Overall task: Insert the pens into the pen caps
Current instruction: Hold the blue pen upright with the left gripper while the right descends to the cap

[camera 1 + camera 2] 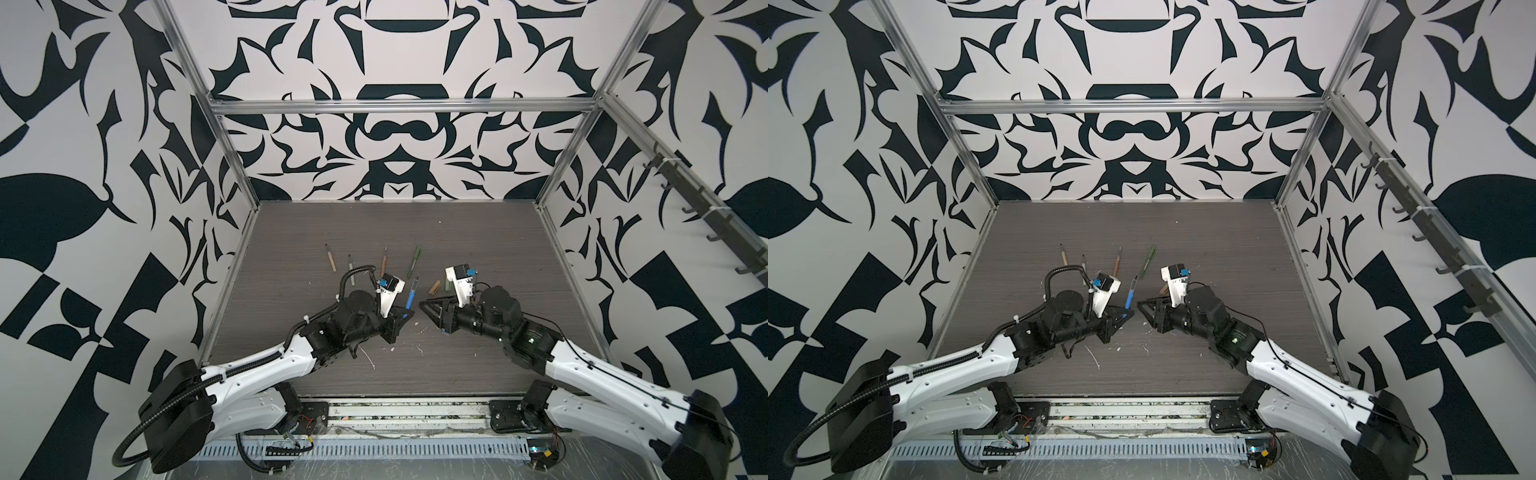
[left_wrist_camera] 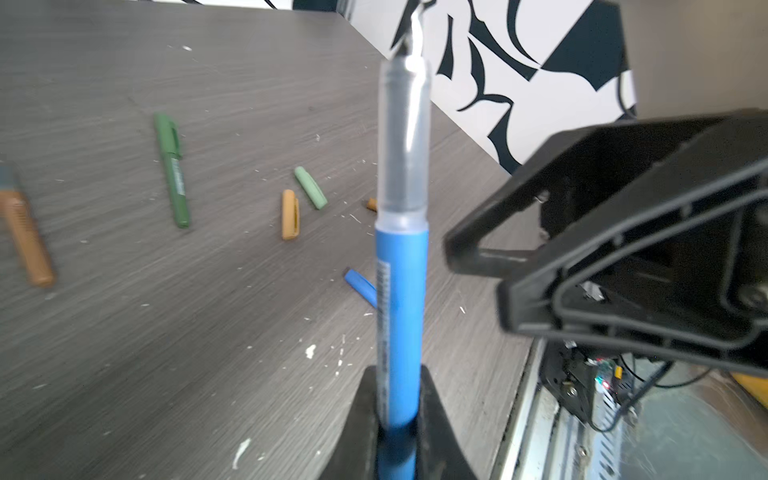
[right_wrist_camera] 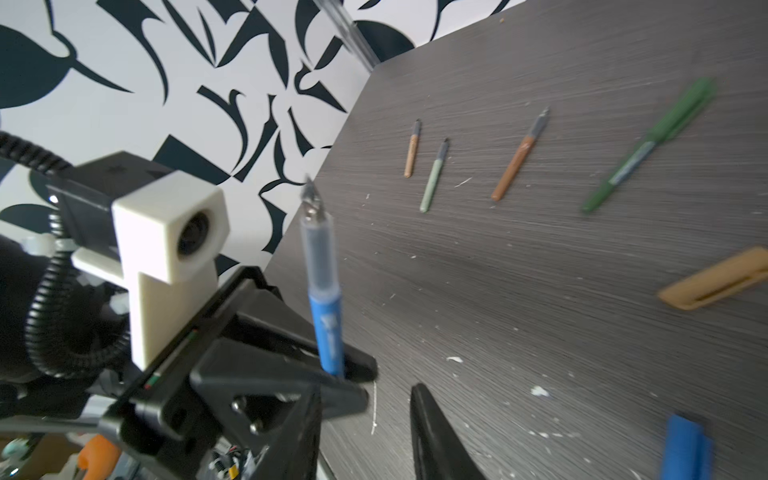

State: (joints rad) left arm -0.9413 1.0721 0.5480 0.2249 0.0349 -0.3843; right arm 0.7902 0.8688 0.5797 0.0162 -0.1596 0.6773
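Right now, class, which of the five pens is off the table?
The blue pen: the left gripper clamps it, tip raised; the tan, pale green, orange-brown and dark green pens lie on the table.

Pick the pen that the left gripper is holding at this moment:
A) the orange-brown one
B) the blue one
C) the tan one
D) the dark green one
B: the left gripper is shut on the barrel end of the blue pen, while the tan pen, dark green pen and orange-brown pen lie loose on the table.
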